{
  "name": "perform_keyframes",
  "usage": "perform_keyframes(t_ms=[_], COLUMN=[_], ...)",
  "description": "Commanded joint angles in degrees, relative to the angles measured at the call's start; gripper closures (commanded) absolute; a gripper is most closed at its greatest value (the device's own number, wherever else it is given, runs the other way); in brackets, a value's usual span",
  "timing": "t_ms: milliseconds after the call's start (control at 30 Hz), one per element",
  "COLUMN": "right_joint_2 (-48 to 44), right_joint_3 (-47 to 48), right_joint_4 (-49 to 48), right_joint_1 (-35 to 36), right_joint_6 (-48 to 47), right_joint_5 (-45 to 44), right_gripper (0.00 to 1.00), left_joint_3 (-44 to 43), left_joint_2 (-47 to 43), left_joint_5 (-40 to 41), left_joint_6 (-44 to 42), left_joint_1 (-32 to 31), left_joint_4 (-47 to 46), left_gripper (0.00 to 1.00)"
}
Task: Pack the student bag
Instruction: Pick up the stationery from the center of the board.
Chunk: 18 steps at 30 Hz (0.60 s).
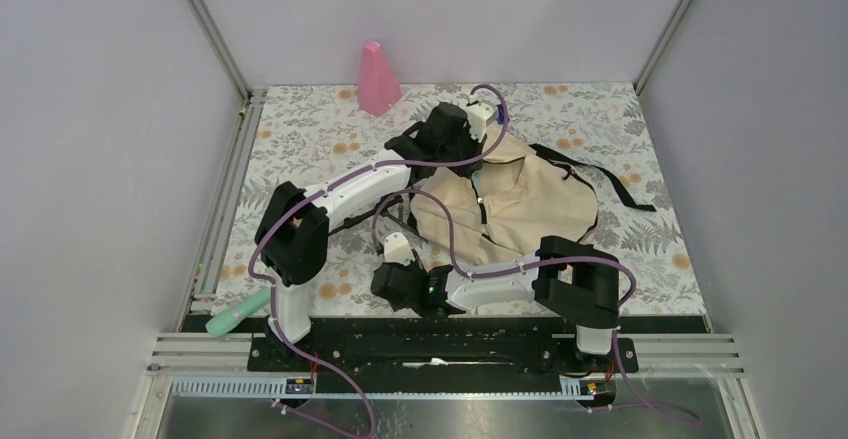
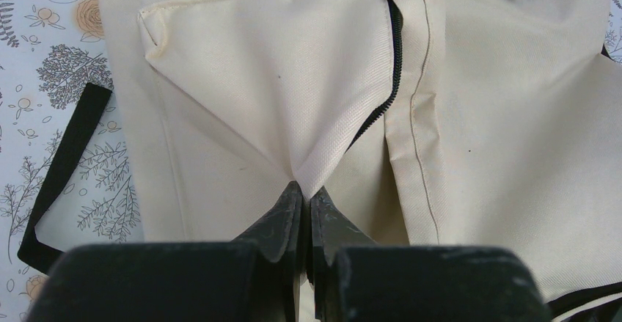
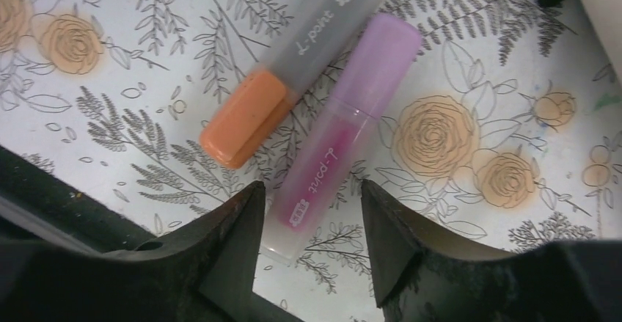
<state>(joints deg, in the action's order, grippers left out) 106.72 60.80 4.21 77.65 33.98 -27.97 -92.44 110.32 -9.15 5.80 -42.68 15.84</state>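
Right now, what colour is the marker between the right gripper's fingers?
The marker is pink with a lilac cap; right wrist view shows it best.

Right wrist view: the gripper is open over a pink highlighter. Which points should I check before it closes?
1. Right gripper open: ok.
2. Pink translucent plastic highlighter end inside the jaws: ok.
3. Orange plastic highlighter outside the jaws: ok.
4. Left gripper shut on the beige fabric backpack: ok.
5. Backpack mouth open enough for a pen: cannot tell.
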Motion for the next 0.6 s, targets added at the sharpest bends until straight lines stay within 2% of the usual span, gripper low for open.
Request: perform_keyframes(t_ms=[0,100,300,567], right_joint_2=[-1.6,-2.3,-0.9,2.0], right_joint_3=[-2.3,-3.2,-1.3,2.6], right_joint_4=[3.3,3.2,3.2,7.3], right_joint_1=[0.4,0.3,0.2,0.3], right_joint_6=[-0.3,-0.6,-1.8,-2.7], right_joint_5=[-4.4,-4.9,-3.8,-2.7], right_gripper=[0.46,0.48,0.45,0.52], left_joint_3=[-0.8,-0.7,-0.7,-0.7], left_joint_2=[-4.6,-4.5,-4.6,-4.5], left_joint_5=[1.1,1.0,1.1,1.1], left_joint_6=[-1.0,-0.9,-0.9,-1.0], left_joint_1=[0.3,0.3,0.4,0.4], left_joint_4=[-3.7,-3.7,-3.6,-3.7], left_gripper=[1.0,1.0,1.0,1.0])
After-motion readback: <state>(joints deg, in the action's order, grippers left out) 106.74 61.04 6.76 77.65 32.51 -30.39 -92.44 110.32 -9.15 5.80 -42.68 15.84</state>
